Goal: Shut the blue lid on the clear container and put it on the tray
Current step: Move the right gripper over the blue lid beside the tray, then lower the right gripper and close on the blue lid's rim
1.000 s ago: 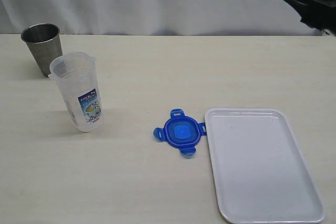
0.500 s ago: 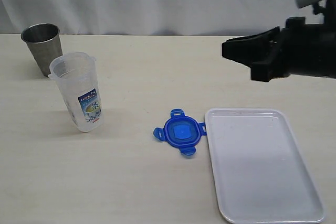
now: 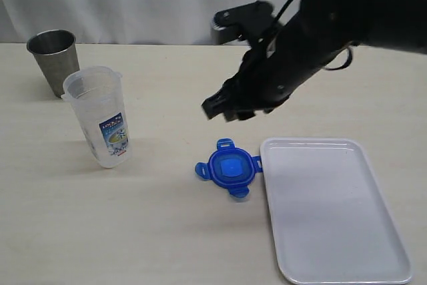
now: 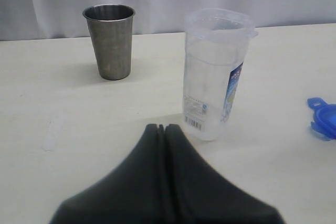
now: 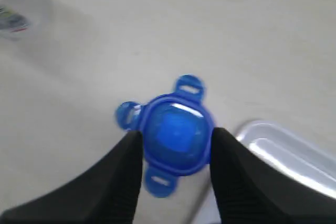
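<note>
Directly below spread right claw [image 5: 174,134]: blue lid [image 3: 230,167], untouched.

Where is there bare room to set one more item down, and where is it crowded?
Free: the table between the clear container and the blue lid, and the whole tray. Crowded: the metal cup beside the container; the lid by the tray's rim, under the open right hand.
</note>
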`<control>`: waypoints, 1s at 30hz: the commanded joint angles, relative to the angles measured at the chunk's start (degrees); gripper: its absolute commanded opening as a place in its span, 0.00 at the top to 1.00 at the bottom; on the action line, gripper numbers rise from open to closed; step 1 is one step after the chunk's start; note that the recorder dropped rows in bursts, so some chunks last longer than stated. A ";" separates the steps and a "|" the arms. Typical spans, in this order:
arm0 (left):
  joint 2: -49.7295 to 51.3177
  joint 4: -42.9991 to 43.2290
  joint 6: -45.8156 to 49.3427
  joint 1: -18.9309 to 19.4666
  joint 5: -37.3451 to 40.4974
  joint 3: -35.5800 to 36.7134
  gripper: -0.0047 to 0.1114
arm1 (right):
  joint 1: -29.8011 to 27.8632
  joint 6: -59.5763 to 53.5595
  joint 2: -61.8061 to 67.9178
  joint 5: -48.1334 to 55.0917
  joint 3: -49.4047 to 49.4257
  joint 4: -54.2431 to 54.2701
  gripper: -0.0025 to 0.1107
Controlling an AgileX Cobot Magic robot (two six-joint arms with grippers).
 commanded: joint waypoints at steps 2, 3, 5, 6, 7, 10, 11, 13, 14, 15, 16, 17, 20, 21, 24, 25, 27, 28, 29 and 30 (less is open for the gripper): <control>-0.16 -0.17 0.00 0.27 -0.38 0.08 0.96 | 5.74 -3.24 7.09 -2.76 -0.33 4.22 0.61; -0.16 -0.17 0.00 0.27 -0.38 0.08 0.96 | 6.30 -2.69 8.22 -3.80 -0.49 3.59 0.61; -0.16 -0.17 0.00 0.27 -0.38 0.08 0.96 | 7.18 -0.33 11.06 -5.82 -1.40 1.38 0.61; -0.16 -0.17 0.00 0.27 -0.38 0.08 0.96 | 7.63 0.23 12.48 -6.05 -2.13 0.48 0.61; -0.16 -0.17 0.00 0.27 -0.38 0.08 0.96 | 7.61 1.07 13.78 -6.05 -2.99 -0.41 0.61; -0.16 -0.17 0.00 0.27 -0.38 0.08 0.96 | 8.35 1.47 16.88 -6.19 -4.56 -1.15 0.60; -0.16 -0.17 0.00 0.27 -0.38 0.08 0.96 | 8.82 1.47 17.81 -6.47 -4.81 -1.94 0.60; -0.16 -0.17 0.00 0.27 -0.38 0.08 0.96 | 9.53 1.47 19.46 -6.67 -5.29 -3.11 0.60; -0.16 -0.17 0.00 0.27 -0.38 0.08 0.96 | 9.65 1.97 19.90 -6.82 -5.42 -3.97 0.60; -0.16 -0.17 0.00 0.27 -0.38 0.08 0.96 | 10.17 2.22 20.50 -6.82 -5.58 -4.41 0.60; -0.16 -0.17 0.00 0.27 -0.38 0.08 0.96 | 10.29 2.69 21.05 -6.57 -5.82 -5.61 0.60; -0.16 -0.17 0.00 0.27 -0.38 0.08 0.96 | 10.29 3.45 21.54 -6.58 -5.98 -6.23 0.60; -0.16 -0.17 0.00 0.27 -0.38 0.08 0.96 | 10.29 6.58 22.71 -6.69 -5.98 -9.78 0.60; -0.16 -0.17 0.00 0.27 -0.38 0.08 0.96 | 10.29 8.22 22.92 -6.55 -5.98 -11.23 0.60; -0.16 -0.17 0.00 0.27 -0.38 0.08 0.96 | 10.29 11.64 23.59 -6.66 -5.98 -16.10 0.60; -0.16 -0.17 0.00 0.27 -0.38 0.08 0.96 | 10.29 12.71 23.59 -6.80 -5.98 -17.49 0.60; -0.16 -0.17 0.00 0.27 -0.38 0.08 0.96 | 10.29 13.84 23.59 -7.11 -5.98 -19.13 0.60; -0.16 -0.17 0.00 0.27 -0.38 0.08 0.96 | 10.29 14.07 23.59 -7.20 -5.98 -19.28 0.60; -0.16 -0.17 0.00 0.27 -0.38 0.08 0.96 | 10.29 14.07 23.69 -7.20 -5.98 -19.28 0.60; -0.16 -0.17 0.00 0.27 -0.38 0.08 0.96 | 10.29 14.18 23.72 -7.20 -5.98 -19.14 0.60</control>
